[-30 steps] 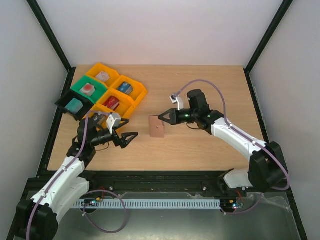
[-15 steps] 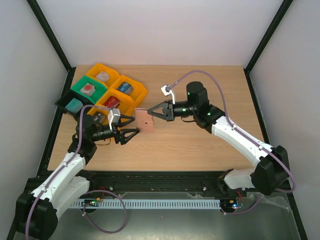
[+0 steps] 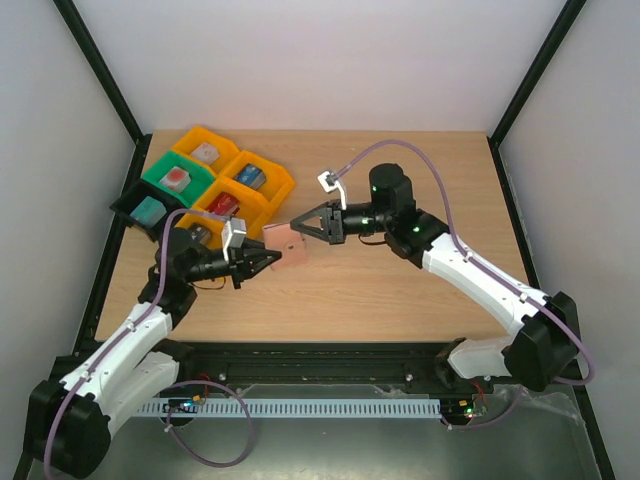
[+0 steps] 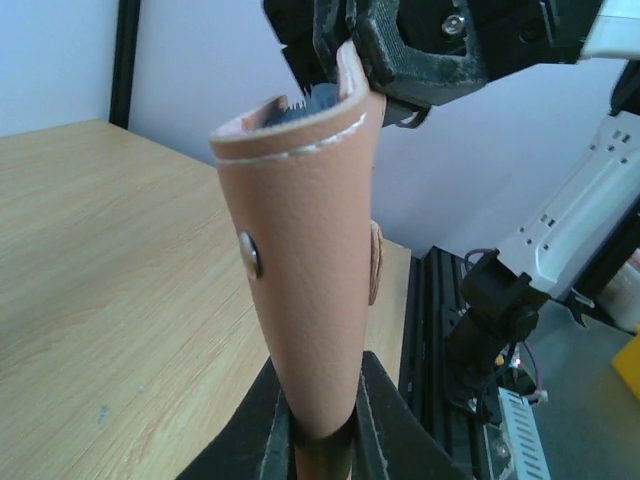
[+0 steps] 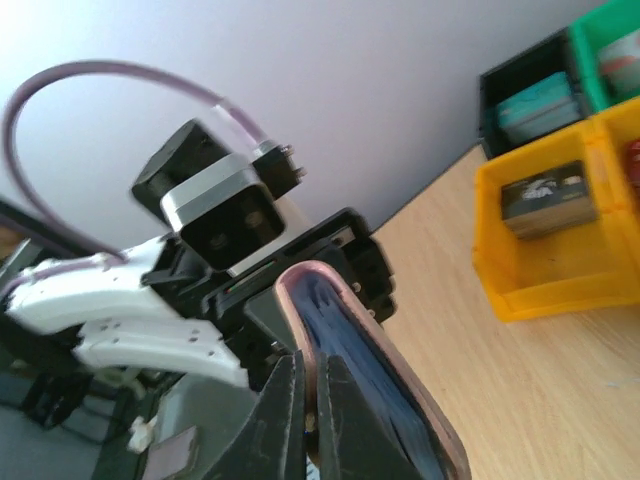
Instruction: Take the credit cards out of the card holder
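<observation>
Top external view: at the far left of the wooden table [image 3: 400, 290] stand six plastic bins, four yellow [image 3: 275, 197], one green [image 3: 155, 173] and one black [image 3: 125, 205], each holding one small block. Nearer the middle, one tan leather card holder [image 3: 283, 244] is held up between the two arms. The left fingers [image 4: 255, 440] are clamped on its lower end, and the right fingers [image 5: 283, 415] pinch one wall at its open mouth. Dark blue shows inside the holder, though how many credit cards are in it, if any, cannot be told.
</observation>
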`<state>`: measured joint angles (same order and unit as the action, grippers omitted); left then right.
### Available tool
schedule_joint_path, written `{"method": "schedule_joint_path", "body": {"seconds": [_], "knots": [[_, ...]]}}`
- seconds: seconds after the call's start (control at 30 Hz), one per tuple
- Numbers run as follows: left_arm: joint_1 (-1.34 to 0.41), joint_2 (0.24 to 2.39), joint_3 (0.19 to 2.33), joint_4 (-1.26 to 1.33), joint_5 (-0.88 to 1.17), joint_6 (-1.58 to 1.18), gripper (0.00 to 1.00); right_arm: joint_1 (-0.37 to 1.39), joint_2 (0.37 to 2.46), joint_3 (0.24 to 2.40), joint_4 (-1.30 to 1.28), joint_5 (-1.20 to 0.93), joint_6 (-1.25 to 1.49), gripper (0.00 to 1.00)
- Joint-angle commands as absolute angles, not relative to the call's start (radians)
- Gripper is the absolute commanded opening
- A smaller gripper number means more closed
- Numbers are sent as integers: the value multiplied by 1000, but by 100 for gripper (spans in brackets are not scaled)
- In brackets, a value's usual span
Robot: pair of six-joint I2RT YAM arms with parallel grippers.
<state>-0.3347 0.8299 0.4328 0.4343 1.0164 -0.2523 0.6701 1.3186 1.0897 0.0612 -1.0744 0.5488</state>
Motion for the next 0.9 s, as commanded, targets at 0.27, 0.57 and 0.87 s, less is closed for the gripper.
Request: {"method": "schedule_joint_path", "body": {"seconds": [0.27,0.57,0.87], "knots": [[-341,793,418,327,453,-383,2,705,1304,1231,-312,-263,400,31],[-325,786,427,368,491,-422,2,951,1423,1302,-242,-91,376,24],[-312,783,430,365,502,-431,2,1035,1571,1425,-267,46,376,28]]}}
